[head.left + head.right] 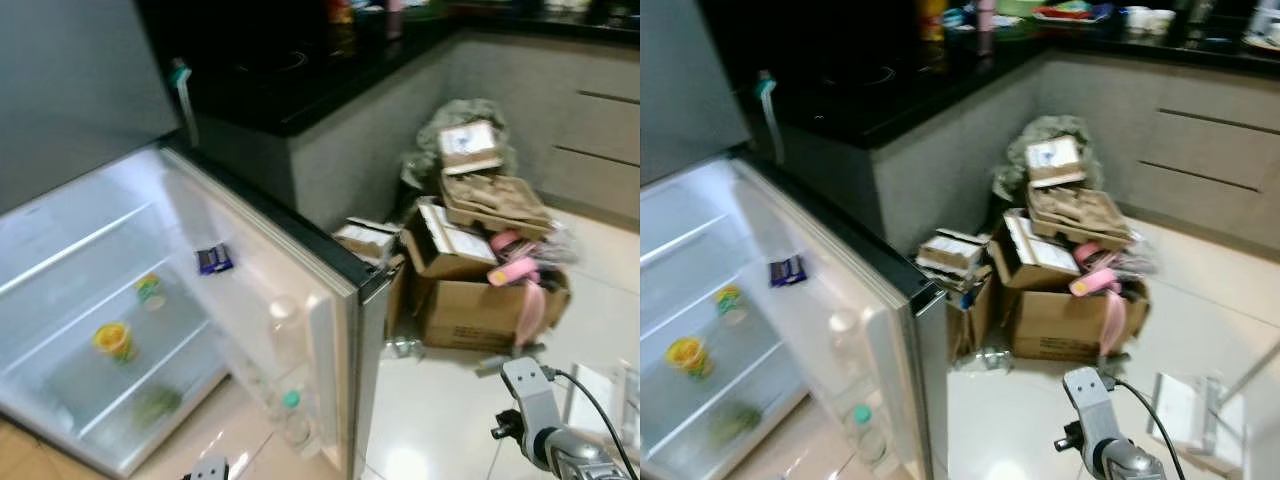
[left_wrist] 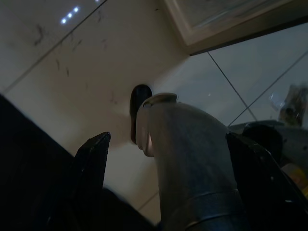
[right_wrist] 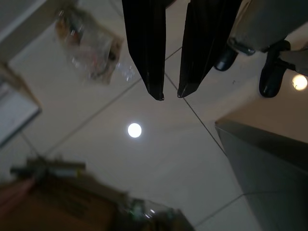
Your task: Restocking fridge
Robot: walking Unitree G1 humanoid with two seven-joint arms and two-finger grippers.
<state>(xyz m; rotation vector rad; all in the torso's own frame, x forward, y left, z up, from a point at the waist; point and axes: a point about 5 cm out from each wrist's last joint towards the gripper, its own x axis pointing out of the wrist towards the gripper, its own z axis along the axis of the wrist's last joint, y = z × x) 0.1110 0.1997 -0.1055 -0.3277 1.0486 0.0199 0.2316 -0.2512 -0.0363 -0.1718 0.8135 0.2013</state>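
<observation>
The fridge (image 1: 70,120) stands open at my left, with its door (image 1: 330,300) swung toward me. On its shelves sit a yellow cup (image 1: 113,340), a small green-topped tub (image 1: 149,289) and something green (image 1: 157,403) on the lowest shelf. A blue packet (image 1: 214,259) lies by the door's inner wall, and a green-capped bottle (image 1: 291,412) stands in the door rack. My left gripper (image 2: 167,138) hangs low over the floor, fingers (image 2: 91,159) spread wide and open. My right gripper (image 3: 171,94) also points at the floor tiles, slightly open and empty. The right arm (image 1: 540,420) shows at the lower right.
A heap of cardboard boxes (image 1: 480,300) with egg trays (image 1: 495,200) and pink items (image 1: 515,270) lies on the white floor to the right of the door. A black counter (image 1: 300,80) runs behind. Grey drawers (image 1: 600,130) stand at the far right.
</observation>
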